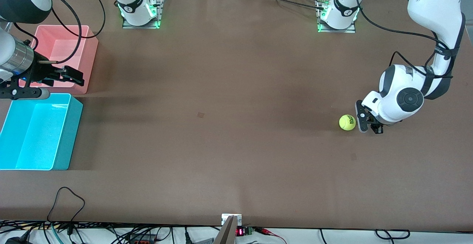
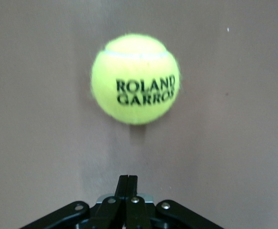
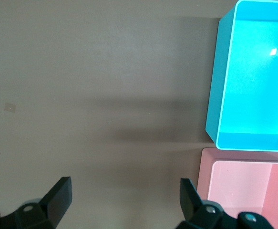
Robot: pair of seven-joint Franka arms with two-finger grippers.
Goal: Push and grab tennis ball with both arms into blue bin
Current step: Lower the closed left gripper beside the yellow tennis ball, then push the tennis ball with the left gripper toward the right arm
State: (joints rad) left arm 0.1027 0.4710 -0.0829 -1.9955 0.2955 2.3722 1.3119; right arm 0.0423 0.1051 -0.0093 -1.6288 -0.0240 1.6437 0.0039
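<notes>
- Brown and matte, the bench (image 1: 221, 133) runs flat from the front camera's edge up to the two arm bases, its surface like smooth card with a few faint scuffs.
- Both arms are white, rounded, jointed shells trailing black cables; the left arm bends down at its own end of the bench, while the right arm waits over the two bins.
- Smooth glossy plastic forms the blue bin (image 1: 37, 133), a rectangular open-top tub with a pale rim that stands at the right arm's end of the bench, its inside showing only bare cyan walls and floor.
- Just beside it, farther from the front camera, stands the pink bin (image 1: 79, 57), a tub of the same shape and similar size.
- Black and angular, the right gripper (image 1: 70, 74) hangs over the pink bin's edge with its two fingers (image 3: 57, 195) spread wide apart, holding nothing.
- Low at the bench surface, the left gripper (image 1: 364, 120) sits just beside the ball; its slim black fingers (image 2: 128, 183) are pressed together, gripping nothing.
- Fuzzy and yellow-green, the round tennis ball (image 1: 347, 122) rests on the bench at the left arm's end, well apart from the blue bin, with dark "ROLAND GARROS" lettering printed on its felt.
</notes>
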